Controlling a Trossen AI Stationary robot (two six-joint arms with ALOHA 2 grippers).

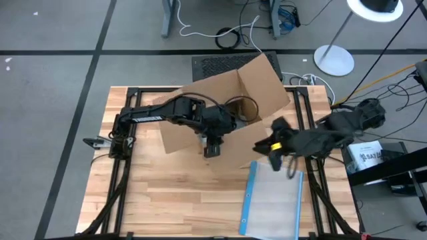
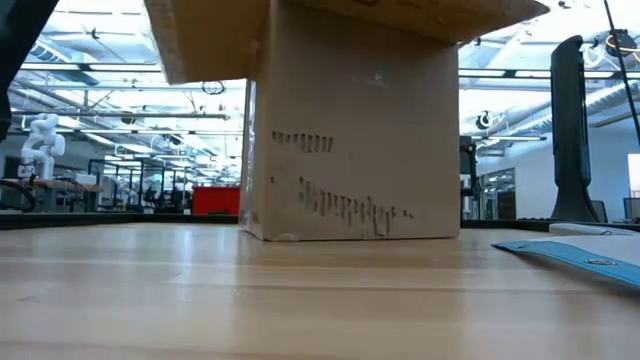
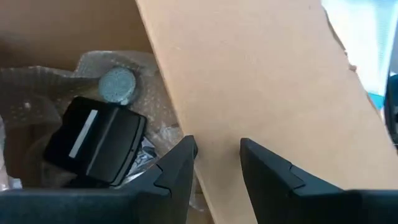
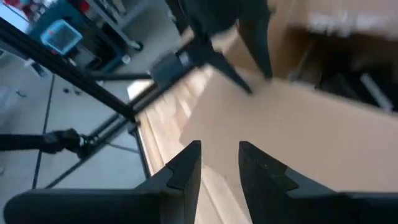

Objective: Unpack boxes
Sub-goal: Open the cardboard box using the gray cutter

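counter (image 1: 167, 193): we see a light wood top on a black frame, carrying everything below.
box (image 1: 233, 107): brown cardboard carton at the far middle of the counter, flaps up and open. In the low view its printed side (image 2: 350, 200) stands flat on the wood.
left arm: reaches from the left edge across to the box's near wall.
right arm: comes in from the right edge, bent toward the box's right corner.
pouch (image 1: 273, 200): clear plastic with a blue edge, lying flat on the near right of the counter, apart from the box.
left claw (image 1: 212, 143): at the box's near flap; in its wrist view the fingers (image 3: 180, 168) stand spread with a gap, straddling the flap edge. We can't tell if they press it.
right claw (image 1: 270, 148): just beside the box's right near corner, above the pouch's far end. Fingers (image 4: 186, 165) parted, nothing between them.
box contents: bubble wrap (image 3: 37, 93), a black block with a pale label (image 3: 93, 146), a grey round cap (image 3: 117, 84).
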